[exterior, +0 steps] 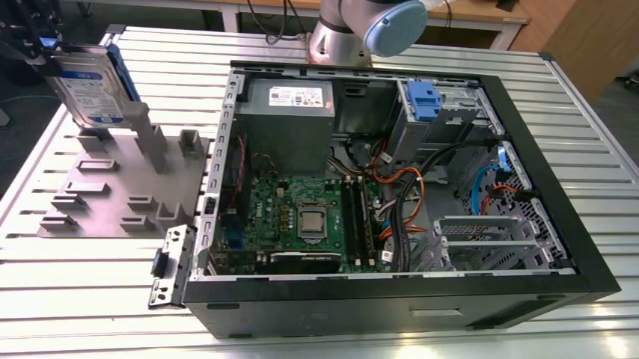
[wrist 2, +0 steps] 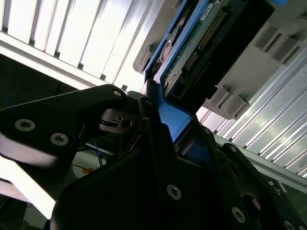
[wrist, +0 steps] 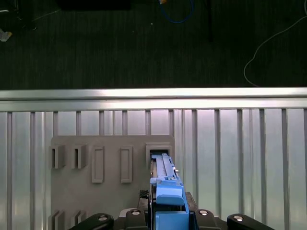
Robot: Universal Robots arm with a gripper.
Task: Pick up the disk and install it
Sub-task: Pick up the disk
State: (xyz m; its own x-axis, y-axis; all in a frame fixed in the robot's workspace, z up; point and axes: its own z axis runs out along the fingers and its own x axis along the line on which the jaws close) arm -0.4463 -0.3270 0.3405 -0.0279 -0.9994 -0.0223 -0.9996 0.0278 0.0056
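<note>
Above the flat grey slotted holder (exterior: pixel 100 194), the rectangular silver-metal disk with the blue plastic frame (exterior: pixel 92 86) stands on edge, clenched by its frame in the black claw (wrist 2: pixel 175 127). If the disk tilts it could catch on the holder's upright posts or twist in so narrow a grip. To the exterior view's right of the holder, the silver-and-blue arm (exterior: pixel 360 26) rises from the slatted aluminium table (exterior: pixel 80 269), its wrist reaching over the holder with the claw pointing down.
</note>
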